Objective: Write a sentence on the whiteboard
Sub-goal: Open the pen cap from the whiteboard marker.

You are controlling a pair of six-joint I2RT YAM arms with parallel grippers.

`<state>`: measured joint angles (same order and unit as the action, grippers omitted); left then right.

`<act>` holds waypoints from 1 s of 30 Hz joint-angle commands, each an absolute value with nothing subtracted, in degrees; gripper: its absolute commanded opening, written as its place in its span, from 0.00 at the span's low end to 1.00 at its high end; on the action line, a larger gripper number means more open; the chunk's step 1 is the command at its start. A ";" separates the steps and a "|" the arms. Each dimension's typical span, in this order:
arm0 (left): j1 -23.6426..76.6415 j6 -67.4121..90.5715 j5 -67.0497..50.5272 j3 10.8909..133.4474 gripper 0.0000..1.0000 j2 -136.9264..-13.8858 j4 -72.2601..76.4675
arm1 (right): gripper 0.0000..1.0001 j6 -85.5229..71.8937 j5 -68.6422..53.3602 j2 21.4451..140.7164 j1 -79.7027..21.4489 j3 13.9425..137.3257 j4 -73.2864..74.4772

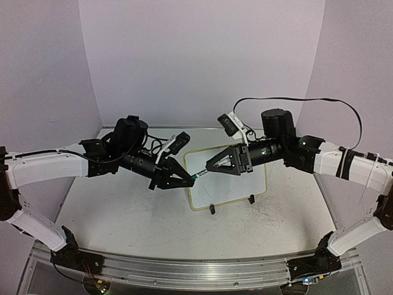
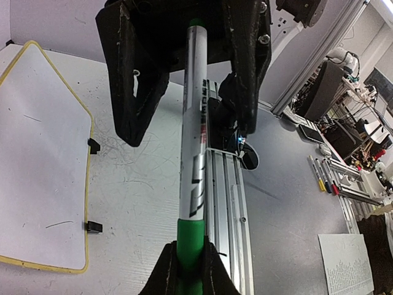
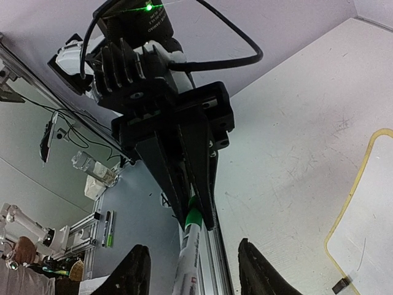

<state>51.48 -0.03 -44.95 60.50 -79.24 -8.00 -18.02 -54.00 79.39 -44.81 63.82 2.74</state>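
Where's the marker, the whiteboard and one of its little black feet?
marker [image 2: 195, 153], left wrist view, on its silver barrel.
whiteboard [image 1: 236, 187], top view, on its bare white face.
black foot [image 2: 93, 227], left wrist view, on the lower clip.

This is plainly a robotics lab. Two robot arms [image 1: 49, 166] are bolted to an aluminium rail [image 1: 184, 270] along the front of a scuffed white desk [image 1: 123, 215], boxed in by plain pale panels [image 1: 202, 55]. Past the rail I can see a metal frame post [image 2: 319, 59], benches piled with gear [image 2: 328, 92], loose markers [image 2: 320, 174] and a printed sheet [image 2: 347, 264].
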 commanded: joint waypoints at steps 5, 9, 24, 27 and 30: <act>51.50 -0.97 -46.15 63.92 0.00 -79.99 -8.35 | 0.44 -16.12 -54.74 80.68 -45.44 66.74 3.36; 51.51 -1.05 -46.25 63.84 0.00 -80.12 -8.39 | 0.38 -15.56 -55.01 81.40 -45.50 66.83 3.88; 51.50 -0.97 -46.73 63.94 0.00 -80.51 -8.88 | 0.17 -14.62 -57.79 82.62 -46.23 67.00 4.13; 51.52 -0.97 -46.94 63.98 0.00 -80.63 -9.03 | 0.16 -14.51 -57.97 82.61 -46.16 67.02 4.13; 51.50 -0.93 -46.85 63.93 0.00 -80.68 -9.07 | 0.12 -14.44 -58.42 82.82 -46.15 67.18 4.20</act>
